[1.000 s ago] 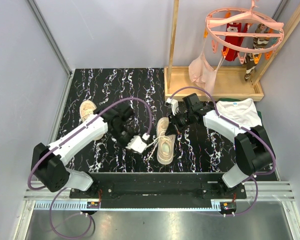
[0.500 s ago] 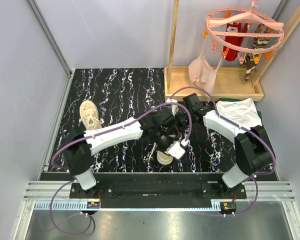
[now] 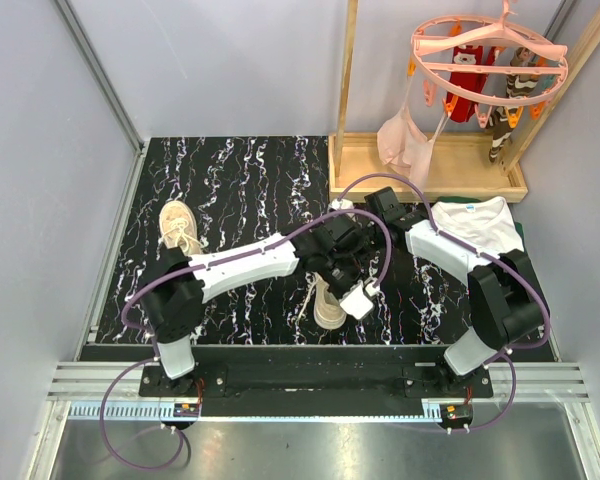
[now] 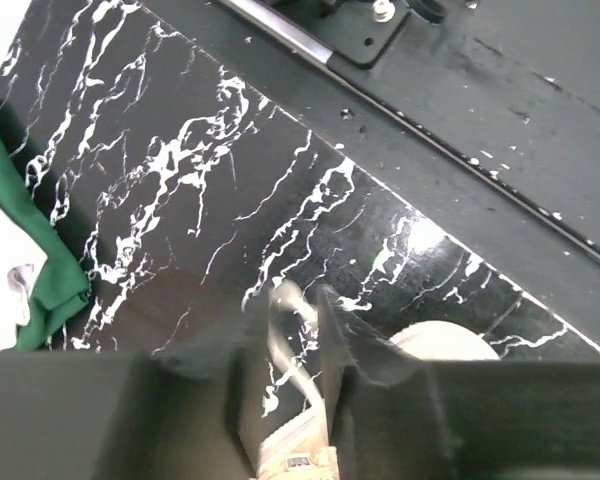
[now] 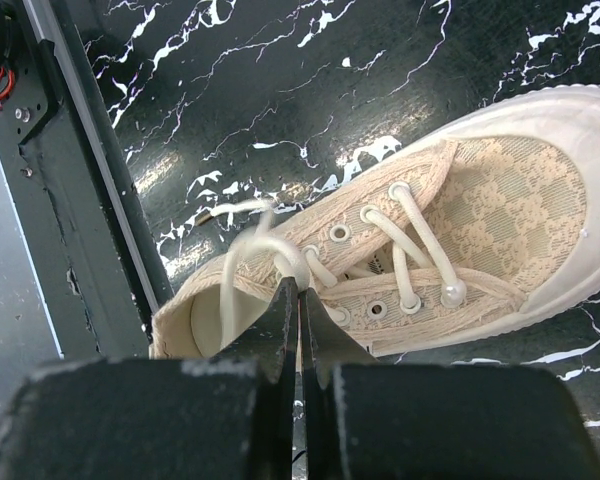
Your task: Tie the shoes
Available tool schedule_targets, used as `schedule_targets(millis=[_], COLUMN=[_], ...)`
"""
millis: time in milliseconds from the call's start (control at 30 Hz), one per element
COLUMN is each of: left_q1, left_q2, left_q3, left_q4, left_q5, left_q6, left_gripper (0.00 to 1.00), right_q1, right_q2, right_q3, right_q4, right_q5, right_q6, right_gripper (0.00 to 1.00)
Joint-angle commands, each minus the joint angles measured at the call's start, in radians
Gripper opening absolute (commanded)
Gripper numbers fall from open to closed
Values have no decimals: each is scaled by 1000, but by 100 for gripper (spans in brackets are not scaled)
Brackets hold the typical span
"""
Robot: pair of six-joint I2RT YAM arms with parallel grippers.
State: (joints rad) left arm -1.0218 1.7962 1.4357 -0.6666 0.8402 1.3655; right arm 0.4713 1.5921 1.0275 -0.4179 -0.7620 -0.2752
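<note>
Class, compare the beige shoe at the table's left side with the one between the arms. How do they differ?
Both shoes are partly hidden under the left arm. The left shoe's laces are untouched; the middle shoe's lace is pinched in the shut right tool. Both are beige with white laces, on the black marbled table.
</note>
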Motion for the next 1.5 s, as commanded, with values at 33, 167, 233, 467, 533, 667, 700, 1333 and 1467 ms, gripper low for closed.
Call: schedule_targets(millis=[33, 167, 233, 467, 533, 667, 700, 1333, 1467], left_q1=[57, 173, 236, 460, 459, 457, 457, 399, 394], left_q2=[-133, -283, -354, -330, -291, -216, -192, -78, -81], left_q3=[-75, -164, -231, -284, -270, -232, -227, -227, -239], left_q4=[94, 139, 189, 286, 291, 298, 302, 372, 372], left_q5=[68, 117, 114, 85, 91, 97, 102, 148, 163], left_q6=[-46, -268, -440, -654, -641, -675, -675, -757, -747], left_gripper=[42, 45, 43, 39, 38, 32, 32, 30, 32], right_q1=[6, 6, 3, 4, 6, 6, 6, 9, 12], right_q2=[9, 11, 6, -4, -9, -26, -29, -47, -46], right_q3=[32, 34, 34, 52, 54, 54, 54, 43, 45], right_q4=[-9, -10, -7, -7, -9, -10, -9, -9, -9], right_q5=[-37, -39, -40, -63, -65, -66, -66, -74, -77], right_q6=[-38, -45, -45, -50, -53, -53, -52, -56, -61], right_gripper=[0, 0, 0, 0, 0, 0, 0, 0, 0])
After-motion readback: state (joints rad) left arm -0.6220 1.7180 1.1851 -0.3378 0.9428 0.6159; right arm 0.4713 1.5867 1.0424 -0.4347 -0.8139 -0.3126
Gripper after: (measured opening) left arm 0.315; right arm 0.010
